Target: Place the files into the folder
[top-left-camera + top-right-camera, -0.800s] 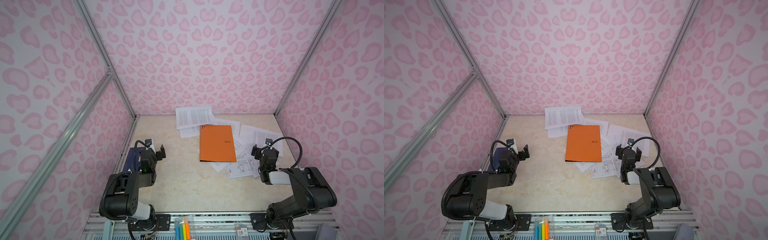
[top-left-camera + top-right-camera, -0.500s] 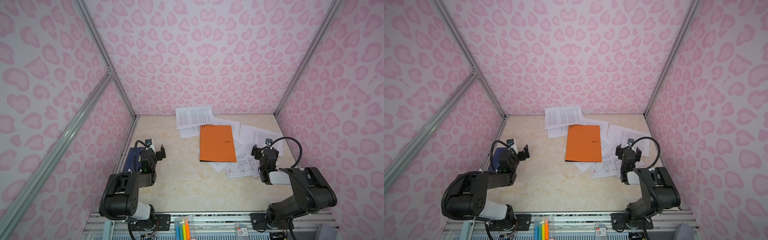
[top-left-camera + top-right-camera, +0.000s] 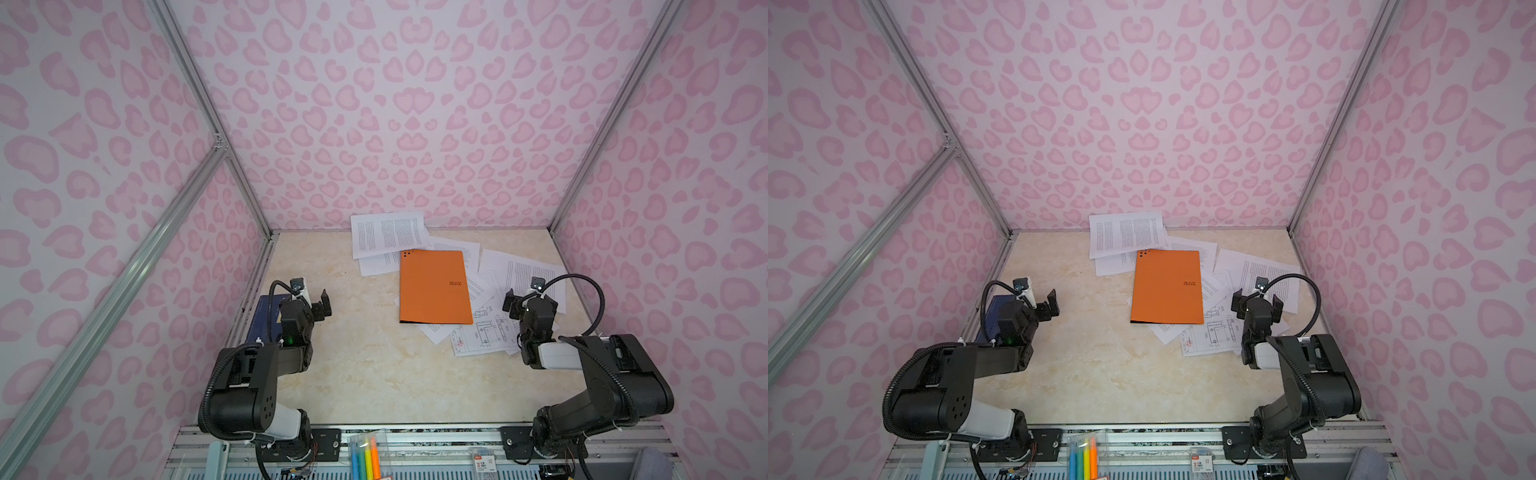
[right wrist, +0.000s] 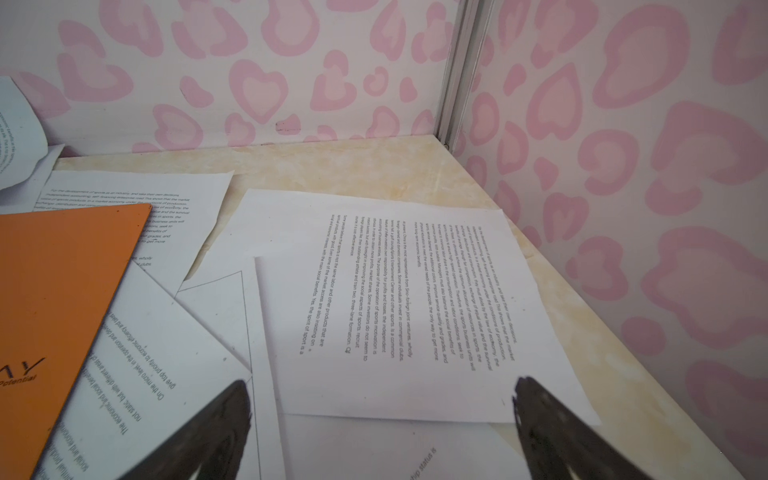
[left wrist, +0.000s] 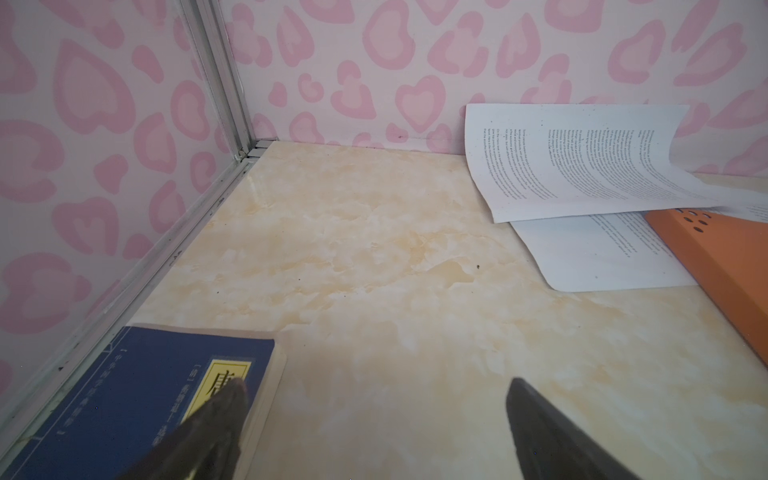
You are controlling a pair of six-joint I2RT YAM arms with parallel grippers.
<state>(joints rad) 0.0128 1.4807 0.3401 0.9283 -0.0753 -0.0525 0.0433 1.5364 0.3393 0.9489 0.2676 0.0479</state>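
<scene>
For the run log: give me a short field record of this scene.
folder: orange, shut, lying on the files
files: white sheets spread under and around the folder
left tool: open, empty, by the blue booklet
right tool: open, empty, over sheets beside the folder
progress: no sheet picked up yet

Left arm (image 3: 245, 386), right arm (image 3: 615, 374): bulky matte-black shells, one white link apiece. Ribbed black cable (image 3: 599, 299) runs to a small wrist camera (image 3: 537, 283) on each. Green light (image 3: 289, 341) on left. Left claw (image 5: 376, 388), right claw (image 4: 382, 384): dark, tapered. Black base plate (image 3: 515, 444), screws showing.
</scene>
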